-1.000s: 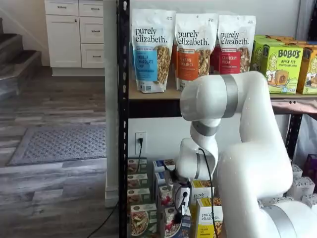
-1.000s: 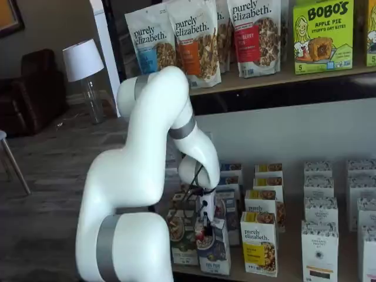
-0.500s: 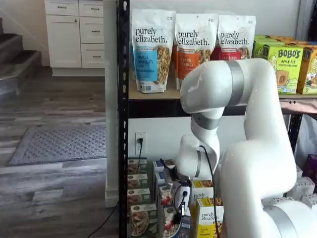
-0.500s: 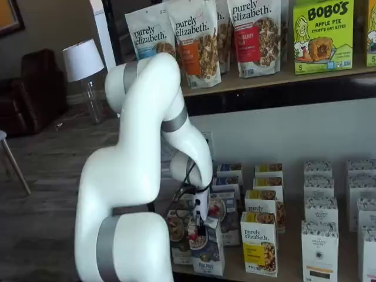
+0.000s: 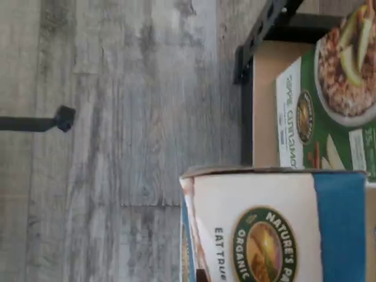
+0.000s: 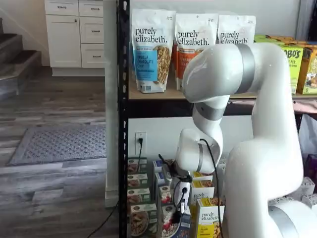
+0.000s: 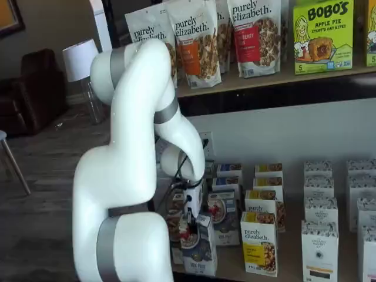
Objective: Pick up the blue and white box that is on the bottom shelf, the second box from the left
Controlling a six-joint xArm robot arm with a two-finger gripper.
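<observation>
In the wrist view, the blue box (image 5: 276,226) is seen close up, past the shelf (image 5: 265,111) edge, over floor. In both shelf views, the gripper (image 7: 189,222) is set on the box top, jaws clenched on it, box tilted forward at the rack's front.
</observation>
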